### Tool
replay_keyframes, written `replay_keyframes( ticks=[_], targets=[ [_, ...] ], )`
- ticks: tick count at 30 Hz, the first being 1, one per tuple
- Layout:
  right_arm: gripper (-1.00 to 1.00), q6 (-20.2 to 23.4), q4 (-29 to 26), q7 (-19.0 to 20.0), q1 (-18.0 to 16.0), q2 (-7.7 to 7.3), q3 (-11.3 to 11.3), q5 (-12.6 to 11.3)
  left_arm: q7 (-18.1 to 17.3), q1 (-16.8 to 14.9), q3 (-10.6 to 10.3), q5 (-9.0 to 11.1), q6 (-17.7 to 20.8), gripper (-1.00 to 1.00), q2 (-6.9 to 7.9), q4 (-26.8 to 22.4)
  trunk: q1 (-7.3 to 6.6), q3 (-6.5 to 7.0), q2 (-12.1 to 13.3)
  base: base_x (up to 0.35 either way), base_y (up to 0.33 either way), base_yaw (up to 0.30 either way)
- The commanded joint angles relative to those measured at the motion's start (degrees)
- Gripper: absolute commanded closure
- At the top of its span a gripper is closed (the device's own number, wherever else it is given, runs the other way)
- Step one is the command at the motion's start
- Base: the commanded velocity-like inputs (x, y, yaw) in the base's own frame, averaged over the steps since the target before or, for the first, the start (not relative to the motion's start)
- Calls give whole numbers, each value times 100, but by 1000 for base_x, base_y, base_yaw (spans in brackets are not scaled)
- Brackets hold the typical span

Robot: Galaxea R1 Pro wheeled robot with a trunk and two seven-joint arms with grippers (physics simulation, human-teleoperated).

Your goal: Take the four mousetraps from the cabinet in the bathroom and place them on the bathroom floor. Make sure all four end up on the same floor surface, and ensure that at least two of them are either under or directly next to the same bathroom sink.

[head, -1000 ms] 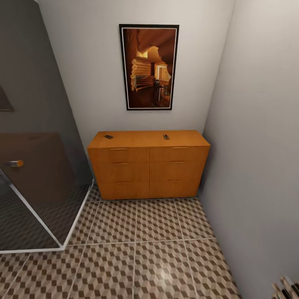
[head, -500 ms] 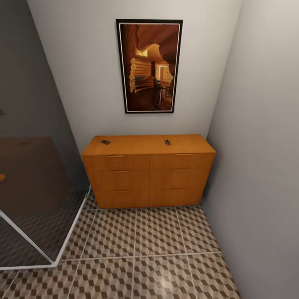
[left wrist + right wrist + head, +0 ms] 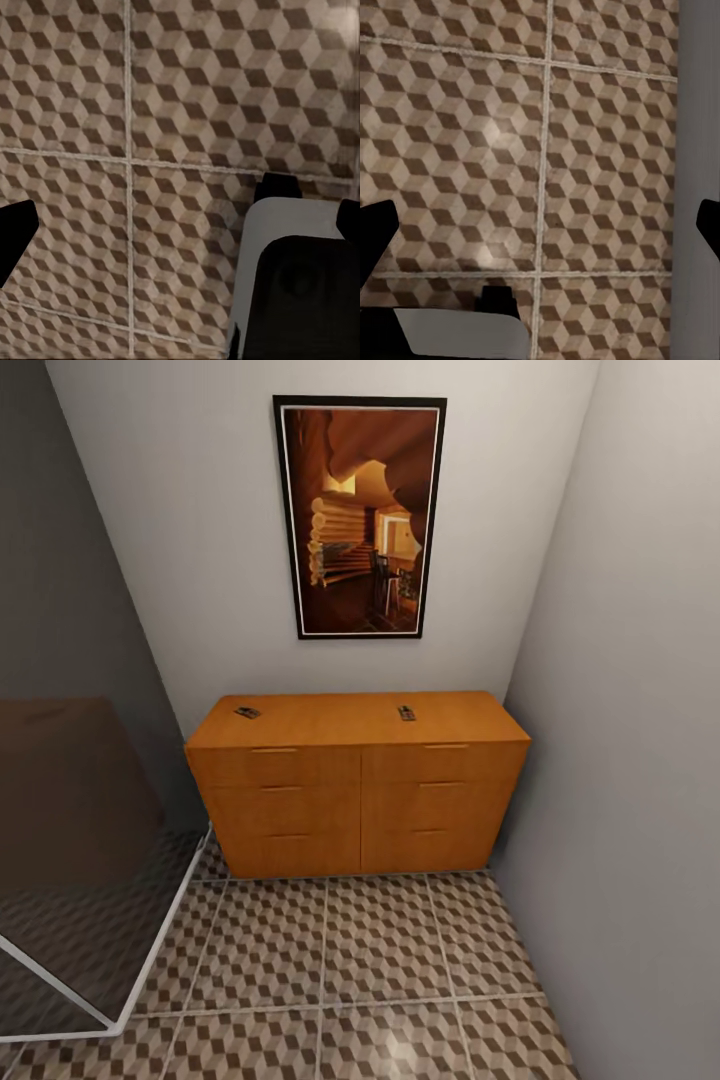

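Straight ahead, against the back wall, stands the cabinet (image 3: 358,785), drawers shut. Resting on its flat top: two mousetraps, one (image 3: 247,712) near the left end, the other (image 3: 406,713) right of the middle, well apart. Above the cabinet hangs a framed picture (image 3: 360,517); left of it, a dark glass panel (image 3: 70,840); in front of it, cube-patterned floor (image 3: 330,960). Seen from the wrist views: left jaws (image 3: 180,221) and right jaws (image 3: 540,229) both spread wide, holding nothing, dark fingertips (image 3: 13,229) at opposite edges over floor tiles.
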Motion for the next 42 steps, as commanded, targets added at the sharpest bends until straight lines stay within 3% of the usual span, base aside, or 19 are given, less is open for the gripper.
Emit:
replay_keyframes(
  ticks=[1,5,11,14,25,42],
  targets=[
    [-100,17,-20,-23,-38,2,45,-66,36,31,-15,43,37,-100,-19,-51,0,-6,-5,0,0,0],
    [-100,15,78,21,42,10,64,27,-61,160,-80,47,-30,-100,-3,-40,0,-6,-5,0,0,0],
    [-100,-178,21,113,152,9,83,82,-254,353,-272,46,-222,-100,-174,-154,0,-6,-5,0,0,0],
    [-100,-274,-76,209,126,3,70,67,-351,450,-269,35,-318,-100,-256,-251,0,-6,-5,0,0,0],
    [-100,82,-430,562,104,-68,26,40,-445,93,-254,57,-24,-100,-558,-609,0,-6,-5,0,0,0],
    [-100,628,-982,1108,-311,-40,-374,14,-422,-458,253,38,522,-100,-678,-1158,0,-6,-5,0,0,0]
  ],
)
